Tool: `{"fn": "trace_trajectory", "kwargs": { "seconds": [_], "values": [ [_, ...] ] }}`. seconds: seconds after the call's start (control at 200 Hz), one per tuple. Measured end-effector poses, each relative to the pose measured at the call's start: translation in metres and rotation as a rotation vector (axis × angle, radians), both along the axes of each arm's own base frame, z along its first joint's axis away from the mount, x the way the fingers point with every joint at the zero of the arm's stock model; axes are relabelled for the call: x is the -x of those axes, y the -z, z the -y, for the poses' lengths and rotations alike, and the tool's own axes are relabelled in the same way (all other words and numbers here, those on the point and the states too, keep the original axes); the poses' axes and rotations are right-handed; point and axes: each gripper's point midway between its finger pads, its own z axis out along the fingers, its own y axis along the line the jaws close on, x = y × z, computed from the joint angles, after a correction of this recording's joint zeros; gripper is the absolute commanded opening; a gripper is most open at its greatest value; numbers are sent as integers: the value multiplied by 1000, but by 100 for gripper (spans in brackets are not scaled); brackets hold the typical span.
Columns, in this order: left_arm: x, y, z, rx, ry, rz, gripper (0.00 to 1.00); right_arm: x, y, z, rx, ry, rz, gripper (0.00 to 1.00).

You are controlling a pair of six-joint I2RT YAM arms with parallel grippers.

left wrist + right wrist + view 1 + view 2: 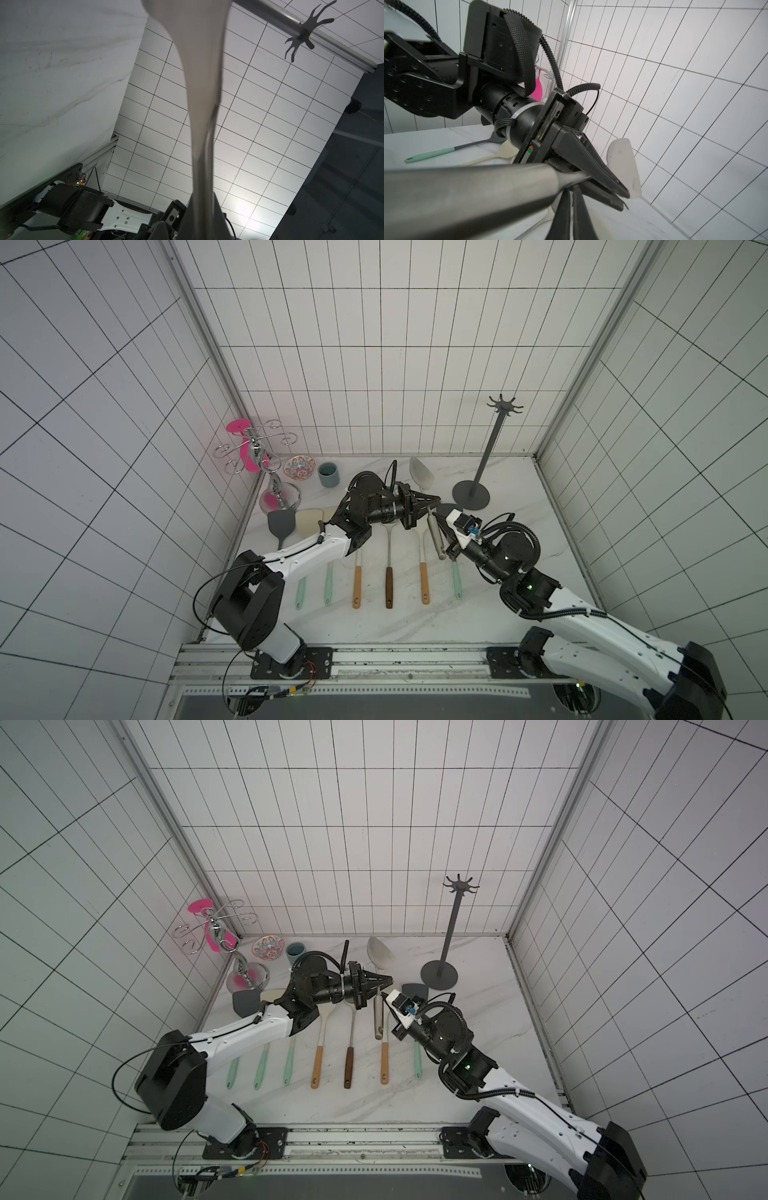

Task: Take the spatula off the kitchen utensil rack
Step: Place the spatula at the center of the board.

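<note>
Since every hook on the kitchen utensil rack (486, 456) is bare, removal looks done. Left gripper (434, 501) is clenched on the spatula (422, 475) neck, near the rack base. Right gripper (572, 216) sits at the handle, grip unclear. Remaining: probably setting it down.

One rack (485, 456), one stand (286, 494), one bowl (299, 467), one cup (328, 475).
</note>
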Motion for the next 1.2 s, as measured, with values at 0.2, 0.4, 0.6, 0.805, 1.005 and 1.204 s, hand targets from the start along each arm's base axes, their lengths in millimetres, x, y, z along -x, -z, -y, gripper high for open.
{"fn": "trace_trajectory", "kwargs": {
  "seconds": [0.2,0.4,0.6,0.805,1.005,1.204],
  "values": [
    [-44,3,-44,-83,-150,190,0,4,20,7,-43,2,-188,54],
    [-54,3,-61,-148,-197,434,0,-3,79,17,17,67,-508,81],
    [-43,4,-62,-182,-201,702,0,-7,74,26,9,96,-743,99],
    [-25,10,-53,-194,-180,873,0,-7,46,29,-121,101,-905,99],
    [2,-1,-26,-136,-136,973,0,8,10,14,-241,-57,-899,89],
    [14,2,-11,-114,-112,988,0,18,20,-12,-181,-117,-913,76]
  ]
}}
